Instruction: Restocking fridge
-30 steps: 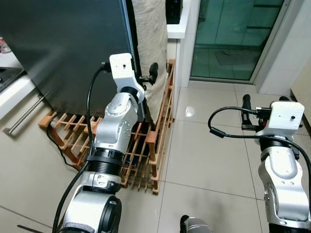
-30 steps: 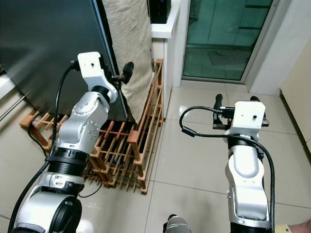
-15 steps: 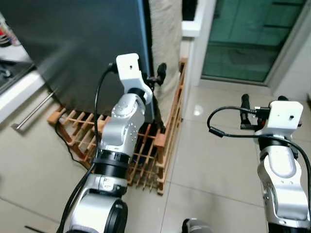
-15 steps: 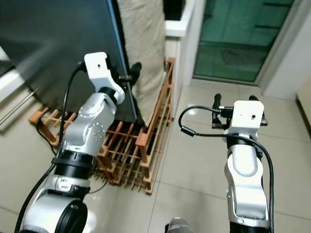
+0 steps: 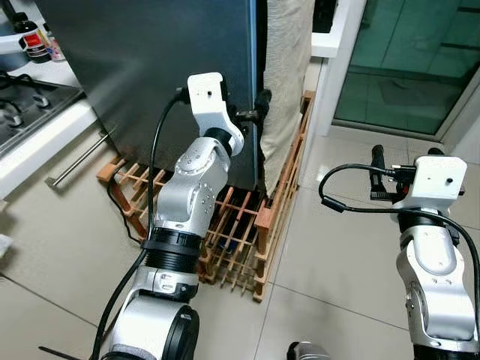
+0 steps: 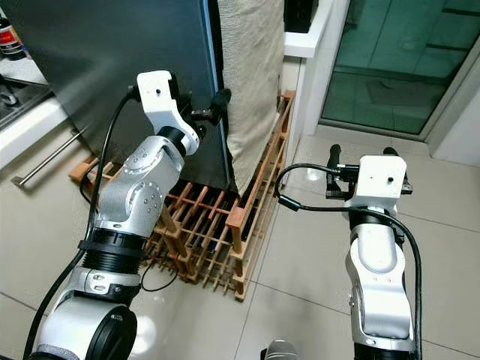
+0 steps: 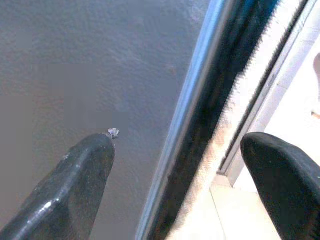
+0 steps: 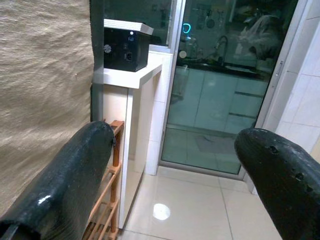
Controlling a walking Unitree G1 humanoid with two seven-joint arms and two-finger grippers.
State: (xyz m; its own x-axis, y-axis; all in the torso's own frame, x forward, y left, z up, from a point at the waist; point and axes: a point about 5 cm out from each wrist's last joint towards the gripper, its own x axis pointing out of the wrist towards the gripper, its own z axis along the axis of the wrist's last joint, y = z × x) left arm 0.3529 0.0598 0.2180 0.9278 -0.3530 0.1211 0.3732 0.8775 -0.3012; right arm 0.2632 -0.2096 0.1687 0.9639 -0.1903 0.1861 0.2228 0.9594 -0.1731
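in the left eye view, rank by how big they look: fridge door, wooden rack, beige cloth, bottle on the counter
1. fridge door
2. wooden rack, though the left arm hides part of it
3. beige cloth
4. bottle, by far the smallest, and farthest

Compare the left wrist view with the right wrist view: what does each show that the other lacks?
Left wrist view: the left gripper, jaws open, astride the edge of the dark fridge door.

Right wrist view: the right gripper, jaws open and holding nothing, a black box on a white ledge, a glass door and part of the wooden rack.

Both: the woven beige cloth beside the fridge and pale floor tiles.
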